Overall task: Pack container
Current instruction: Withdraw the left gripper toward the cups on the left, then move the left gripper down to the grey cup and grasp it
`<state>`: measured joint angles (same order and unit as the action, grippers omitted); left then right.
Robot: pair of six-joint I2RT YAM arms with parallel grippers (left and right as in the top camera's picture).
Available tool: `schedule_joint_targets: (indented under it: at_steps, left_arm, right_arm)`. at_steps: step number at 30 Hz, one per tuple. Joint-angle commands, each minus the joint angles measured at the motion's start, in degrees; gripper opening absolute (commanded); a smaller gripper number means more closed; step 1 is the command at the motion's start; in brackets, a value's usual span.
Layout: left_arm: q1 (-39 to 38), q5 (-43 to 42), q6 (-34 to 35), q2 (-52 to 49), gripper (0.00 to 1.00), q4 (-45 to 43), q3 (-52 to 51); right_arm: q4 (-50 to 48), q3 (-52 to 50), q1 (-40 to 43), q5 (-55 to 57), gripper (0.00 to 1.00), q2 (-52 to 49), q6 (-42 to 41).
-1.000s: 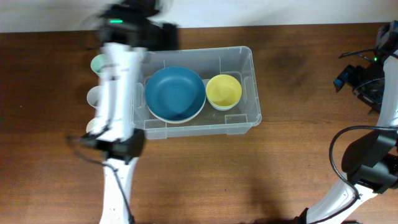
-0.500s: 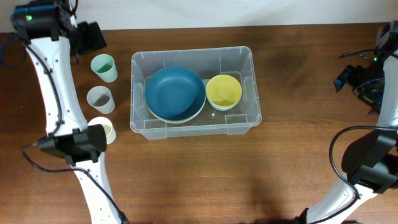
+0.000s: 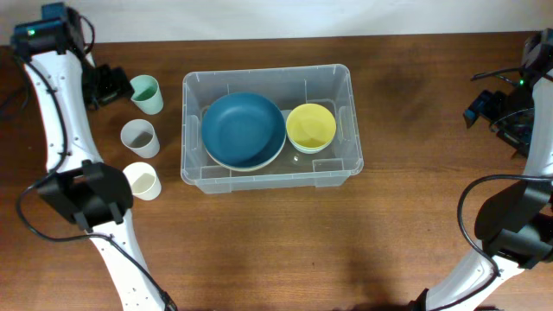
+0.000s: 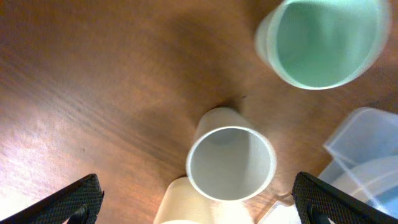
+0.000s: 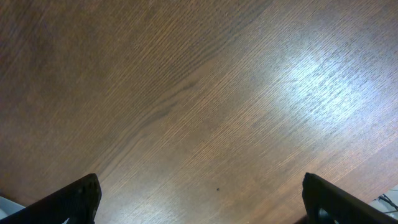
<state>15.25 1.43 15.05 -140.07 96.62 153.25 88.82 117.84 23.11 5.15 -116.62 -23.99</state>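
While left end effector and right end effector spread wide, clear round-cornered plastic container holds round blue bowl.

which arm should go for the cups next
Left. Its open left gripper hovers beside the green cup, with the grey cup and cream cup close by, all left of the container. The right gripper is far off over bare table.
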Motion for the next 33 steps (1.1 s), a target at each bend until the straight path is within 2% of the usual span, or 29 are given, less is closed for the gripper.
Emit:
schedule_joint_targets:
  at_steps: [1,8,14,26,33]
  left_arm:
    - [2.29,-3.06,0.52,0.52,1.0,0.11,-3.98]
    - [3.72,-3.21,-0.83,0.5,0.99,0.02,-10.4]
    - [3.52,-3.19,-1.95,0.5,0.99,-1.01,-10.73]
    - [2.12,-3.82,-10.93,0.46,0.99,-3.89,-11.63]
    - [0.42,-3.82,-11.04,0.44,0.99,-6.62,-16.15]
  right_arm:
    - [0.02,-0.22,0.15,0.92,0.99,-0.11,-0.48]
    - [0.04,-0.22,0.15,0.92,0.99,-0.11,-0.48]
    - [0.02,-0.22,0.15,0.92,0.99,-0.11,-0.48]
    - [0.02,-0.22,0.15,0.92,0.99,-0.11,-0.48]
    - [0.02,-0.22,0.15,0.92,0.99,-0.11,-0.48]
